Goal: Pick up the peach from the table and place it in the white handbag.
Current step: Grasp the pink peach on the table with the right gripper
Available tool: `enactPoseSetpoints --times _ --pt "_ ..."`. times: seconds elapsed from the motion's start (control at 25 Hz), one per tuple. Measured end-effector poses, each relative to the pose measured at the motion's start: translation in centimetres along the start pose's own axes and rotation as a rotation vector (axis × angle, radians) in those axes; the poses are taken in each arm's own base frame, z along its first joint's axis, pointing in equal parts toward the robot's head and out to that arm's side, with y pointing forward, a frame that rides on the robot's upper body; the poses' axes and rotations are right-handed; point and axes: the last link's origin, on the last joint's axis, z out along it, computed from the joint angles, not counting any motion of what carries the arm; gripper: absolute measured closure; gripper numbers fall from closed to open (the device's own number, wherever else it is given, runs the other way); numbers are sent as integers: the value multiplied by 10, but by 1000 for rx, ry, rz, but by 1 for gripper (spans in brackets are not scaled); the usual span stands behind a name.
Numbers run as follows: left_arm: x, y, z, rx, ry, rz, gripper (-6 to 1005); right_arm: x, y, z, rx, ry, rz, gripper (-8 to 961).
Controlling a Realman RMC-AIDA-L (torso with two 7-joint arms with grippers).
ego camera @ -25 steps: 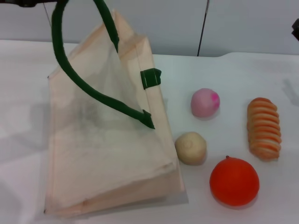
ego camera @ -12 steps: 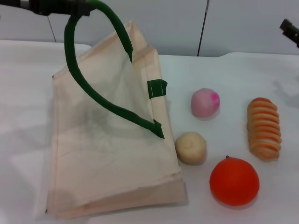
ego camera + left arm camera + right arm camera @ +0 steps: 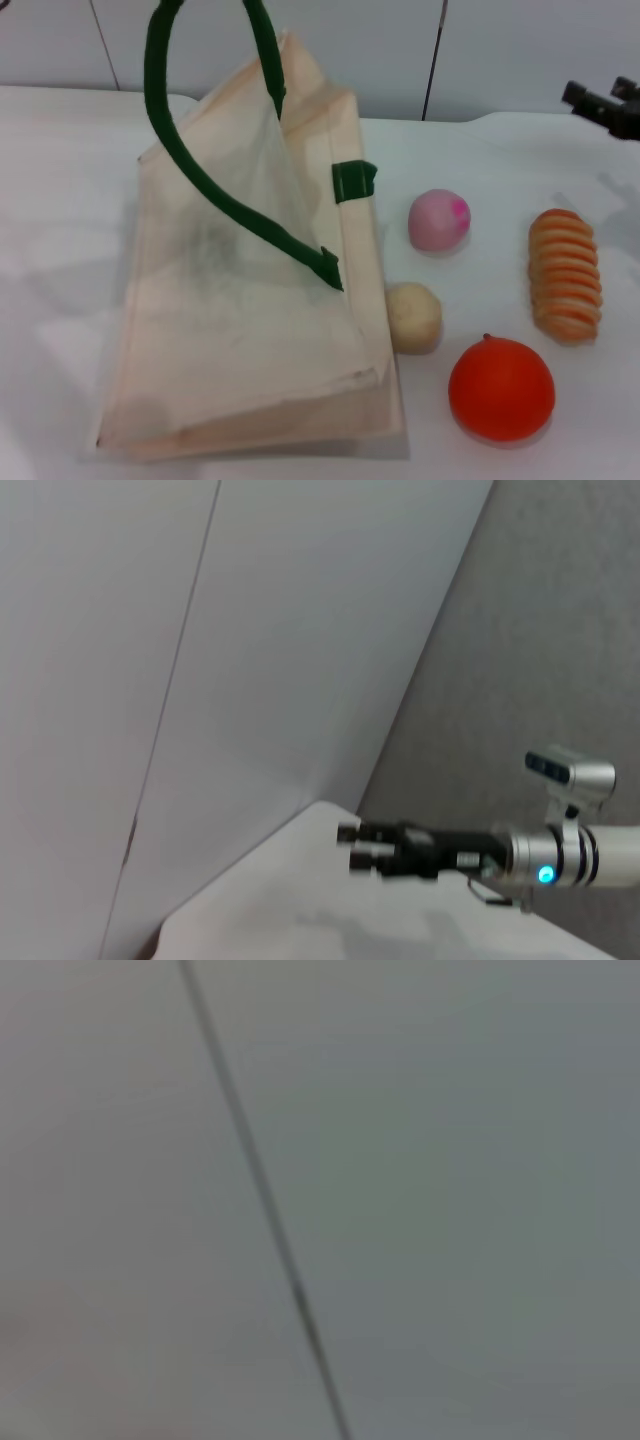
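Observation:
The peach [image 3: 438, 220] is a small pale pink ball with a magenta spot, lying on the white table [image 3: 480, 160] just right of the white handbag [image 3: 250, 330]. The bag is a large cream tote. One dark green handle [image 3: 200, 180] is pulled up taut and runs out of the top of the head view. My left gripper is out of view above. My right gripper [image 3: 598, 100] is at the far right edge, above the table and right of the peach, and looks open and empty. It also shows in the left wrist view [image 3: 350, 846].
A cream-yellow ball [image 3: 415, 317] lies against the bag's right edge. A bigger orange-red fruit [image 3: 501, 389] sits at the front right. A striped orange and cream piece [image 3: 565, 274] lies to the right of the peach. A grey wall stands behind the table.
The bag's handle has gone higher and the left gripper has left the top of the view. The bag has shifted right against the cream ball. My right gripper has come in from the right.

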Motion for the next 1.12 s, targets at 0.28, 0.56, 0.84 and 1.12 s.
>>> enactPoseSetpoints --times 0.28,0.56,0.84,1.12 --pt "-4 -1 -1 2 38 12 866 -2 32 9 -239 132 -118 64" --pt "-17 0 5 -36 31 -5 866 2 53 15 -372 251 -210 64" --pt "-27 0 9 -59 -5 -35 867 10 67 32 -368 317 -241 64" --pt "-28 0 10 -63 0 -35 867 17 66 46 -290 356 -277 65"
